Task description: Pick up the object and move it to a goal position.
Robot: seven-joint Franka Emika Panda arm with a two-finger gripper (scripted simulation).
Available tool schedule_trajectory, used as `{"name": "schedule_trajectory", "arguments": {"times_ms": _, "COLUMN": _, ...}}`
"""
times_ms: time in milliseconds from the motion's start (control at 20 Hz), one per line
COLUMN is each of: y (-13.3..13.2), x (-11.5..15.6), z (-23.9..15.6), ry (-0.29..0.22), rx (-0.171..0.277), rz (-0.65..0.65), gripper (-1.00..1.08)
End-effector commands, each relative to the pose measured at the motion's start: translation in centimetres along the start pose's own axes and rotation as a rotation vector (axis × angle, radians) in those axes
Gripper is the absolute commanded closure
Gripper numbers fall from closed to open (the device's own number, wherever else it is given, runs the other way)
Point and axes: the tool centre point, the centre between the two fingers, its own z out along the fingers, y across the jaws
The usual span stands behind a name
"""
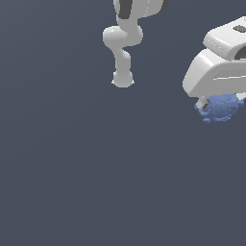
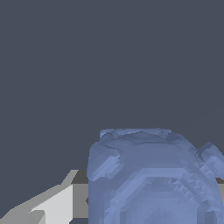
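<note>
The object (image 1: pixel 220 107) is a small periwinkle-blue lumpy thing with a bumpy surface and a circular mark, at the exterior view's right edge. It sits directly under my white gripper (image 1: pixel 217 103), whose body covers its top. One dark fingertip (image 1: pixel 202 103) presses against the side of it that faces the exterior view's left. In the wrist view the object (image 2: pixel 153 179) fills the near part of the picture, with one grey-white finger (image 2: pixel 52 203) against its flank. The other finger shows in part at that view's right edge. The gripper is shut on the object.
My arm's white links (image 1: pixel 123 48) rise from the base at the top centre of the exterior view. Everything else in both views is plain dark grey-blue ground (image 1: pixel 96 168).
</note>
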Motion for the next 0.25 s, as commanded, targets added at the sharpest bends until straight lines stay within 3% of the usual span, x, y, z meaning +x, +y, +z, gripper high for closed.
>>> {"name": "schedule_trajectory", "arguments": {"times_ms": 0, "y": -0.08, "x": 0.05, "z": -0.23, "ry": 0.0, "rx": 0.0, "rz": 0.0, "gripper": 1.08}}
{"name": "schedule_trajectory", "arguments": {"times_ms": 200, "y": -0.12, "x": 0.08, "z": -0.34, "ry": 0.0, "rx": 0.0, "rz": 0.0, "gripper": 1.08}}
